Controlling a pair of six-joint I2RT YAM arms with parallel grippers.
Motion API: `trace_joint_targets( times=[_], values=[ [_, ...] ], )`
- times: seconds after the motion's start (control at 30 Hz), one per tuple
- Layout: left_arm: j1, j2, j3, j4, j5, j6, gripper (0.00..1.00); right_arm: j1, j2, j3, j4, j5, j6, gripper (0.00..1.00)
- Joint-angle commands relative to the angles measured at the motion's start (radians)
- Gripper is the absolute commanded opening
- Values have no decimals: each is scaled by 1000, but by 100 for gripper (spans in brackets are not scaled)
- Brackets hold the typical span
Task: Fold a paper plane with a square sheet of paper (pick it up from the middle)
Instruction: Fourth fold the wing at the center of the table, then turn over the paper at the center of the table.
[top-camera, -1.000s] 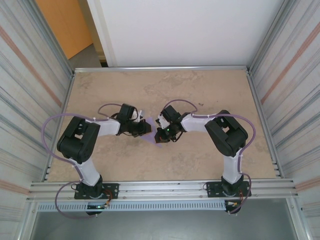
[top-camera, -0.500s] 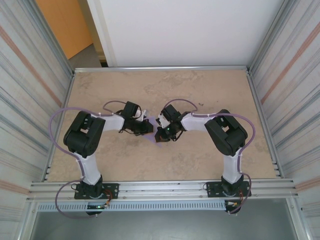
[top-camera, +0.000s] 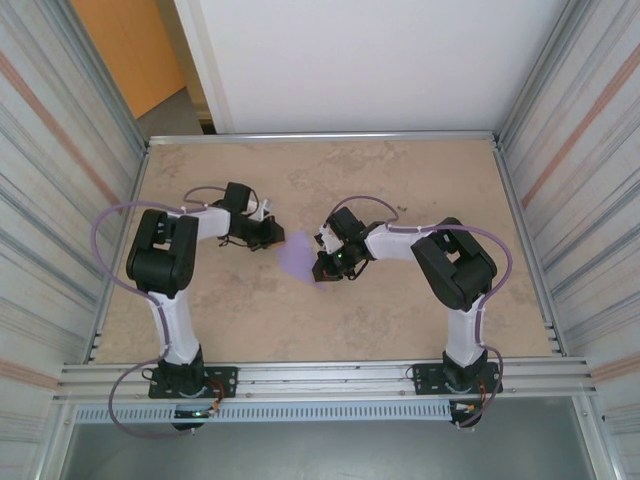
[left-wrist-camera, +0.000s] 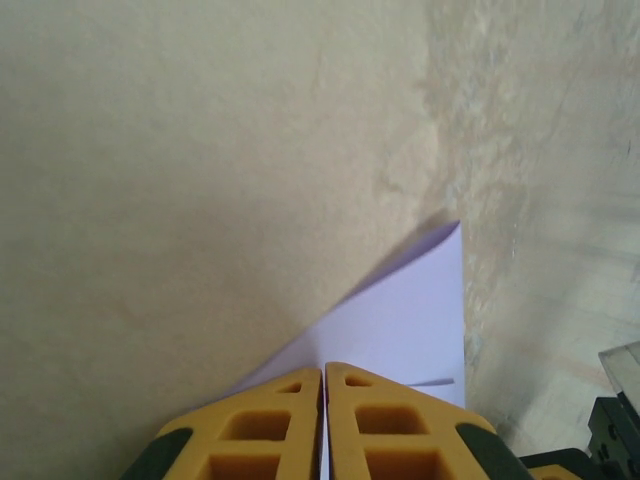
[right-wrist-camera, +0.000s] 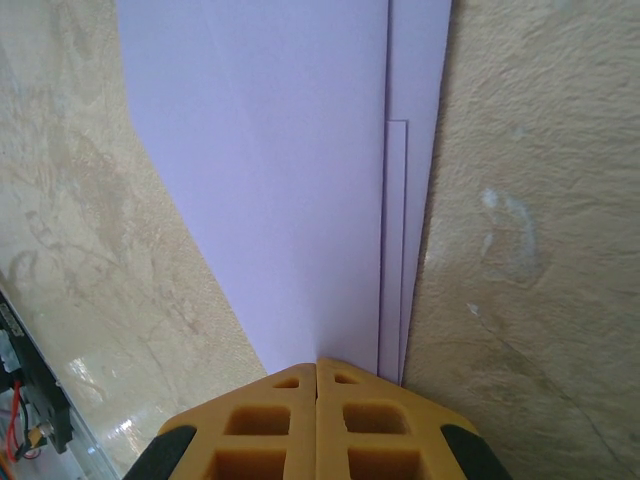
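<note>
The left gripper (top-camera: 272, 236), its fingers pressed together, sits at the left corner of the folded paper (top-camera: 297, 256); I can't tell if it pinches it. The paper lies flat mid-table (top-camera: 400, 180). The right gripper (top-camera: 323, 270), fingers also together, touches its right edge, where layers overlap.

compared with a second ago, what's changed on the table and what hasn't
The left pincer pulled back leftward and a little farther up the table, away from the right pincer, uncovering more of the sheet of paper. Its fingers are together at the paper's left corner. Unchanged: the right pincer, shut, stays on the paper's right side, and the paper lies where it did.
</note>
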Motion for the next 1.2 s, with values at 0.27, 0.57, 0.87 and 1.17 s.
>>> trace_joint_targets(
  times=[0.27, 0.57, 0.87, 1.17],
  values=[
    [96, -18, 70, -1, -102, -40, 16, -22, 13, -31, -133, 73, 20, 9],
    [91, -277, -78, 72, -137, -127, 26, -64, -136, 48, 40, 30, 97, 36],
    [90, -566, -335, 108, -160, -232, 47, -114, -14, 170, -46, 5, -45, 40],
    [90, -707, -484, 108, -158, -283, 54, -110, 120, 293, -104, -58, -111, 35]
  ],
)
